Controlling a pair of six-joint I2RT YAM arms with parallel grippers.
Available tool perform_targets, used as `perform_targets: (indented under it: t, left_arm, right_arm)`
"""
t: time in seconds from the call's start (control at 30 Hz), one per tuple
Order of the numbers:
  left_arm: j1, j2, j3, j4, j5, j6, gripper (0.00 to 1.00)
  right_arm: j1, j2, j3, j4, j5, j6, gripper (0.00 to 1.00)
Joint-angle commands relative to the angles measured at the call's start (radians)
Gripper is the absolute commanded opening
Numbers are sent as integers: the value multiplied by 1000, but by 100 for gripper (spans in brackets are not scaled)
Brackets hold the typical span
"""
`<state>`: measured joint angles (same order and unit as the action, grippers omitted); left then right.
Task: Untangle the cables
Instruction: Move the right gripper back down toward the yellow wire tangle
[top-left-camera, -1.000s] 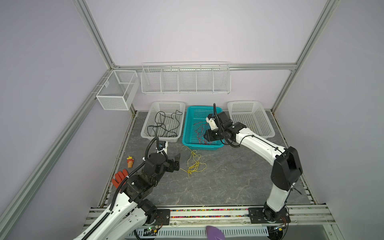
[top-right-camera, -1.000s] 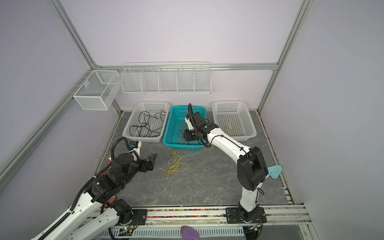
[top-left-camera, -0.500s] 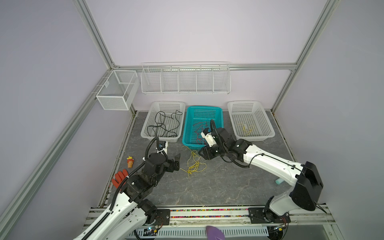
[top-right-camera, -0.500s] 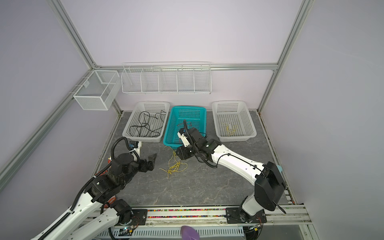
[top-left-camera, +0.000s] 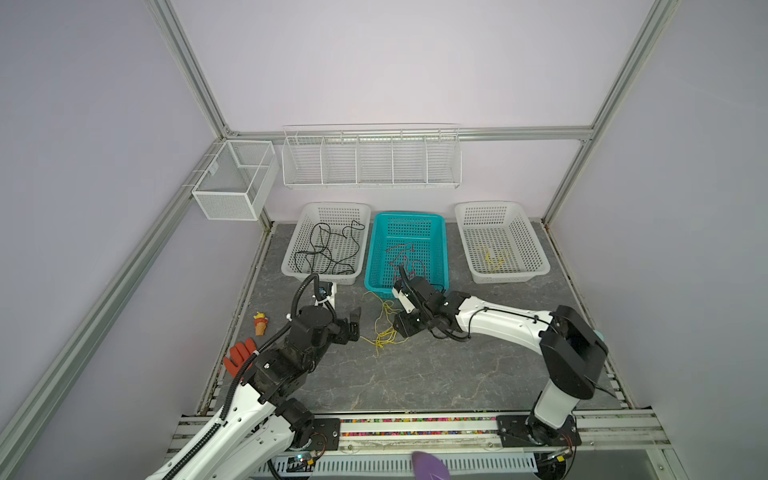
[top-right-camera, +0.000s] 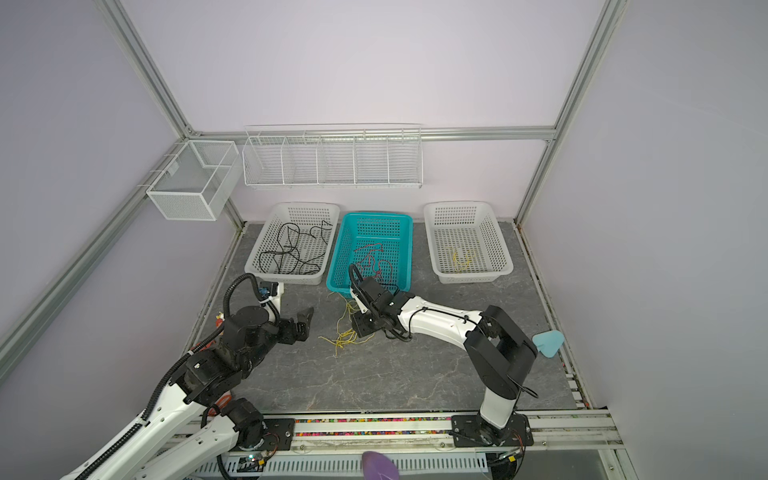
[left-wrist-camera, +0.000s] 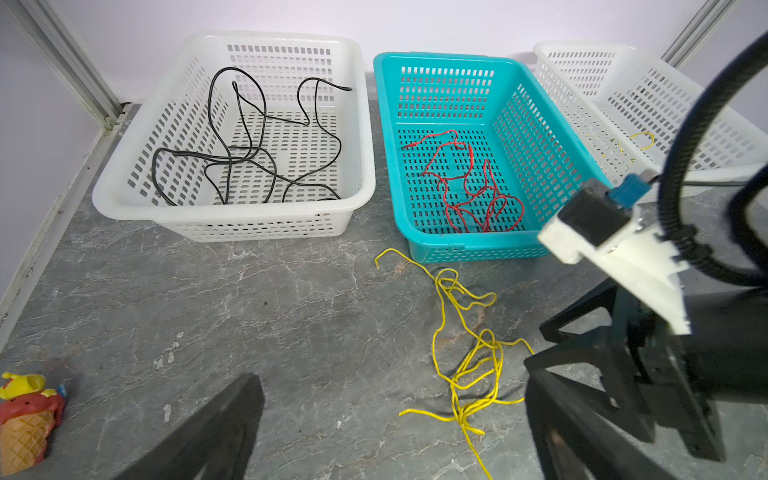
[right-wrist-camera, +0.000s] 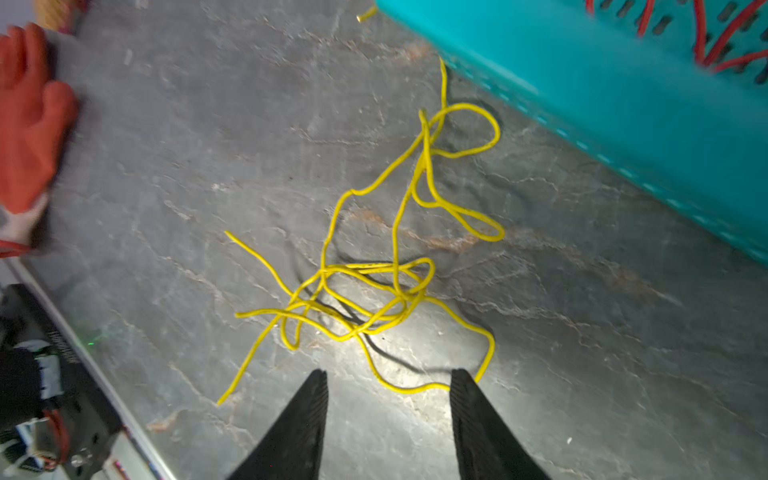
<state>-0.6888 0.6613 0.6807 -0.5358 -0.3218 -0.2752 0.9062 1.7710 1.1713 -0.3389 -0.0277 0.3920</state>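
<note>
Right wrist view: right gripper (right-wrist-camera: 388, 378) parted, empty, over yellow cables (right-wrist-camera: 365, 286); top views hide this gap. Left gripper (top-left-camera: 353, 324) spread wide.

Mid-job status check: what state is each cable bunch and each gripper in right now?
yellow tangle: knotted on the table, ungripped
black cables: loose in the left white basket
red cables: loose in the teal basket
yellow cable: lying in the right white basket
left gripper: open, empty
right gripper: open, empty, above the yellow tangle
</note>
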Motion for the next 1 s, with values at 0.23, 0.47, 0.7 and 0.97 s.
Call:
perform_targets:
  t: [0.23, 0.47, 0.7, 0.97]
  left_arm:
    - [5, 3, -4, 2, -5, 19, 99]
    - [5, 1, -3, -1, -4, 19, 99]
    - [5, -3, -3, -1, -1, 19, 99]
    - [5, -7, -3, -1, 1, 19, 99]
  right_arm:
    - [6, 37, -35, 0, 101, 42, 47]
    - [11, 76, -39, -16, 139, 148, 45]
    - [14, 118, -25, -29, 160, 191, 40]
    - [14, 122, -51, -26, 195, 220, 38]
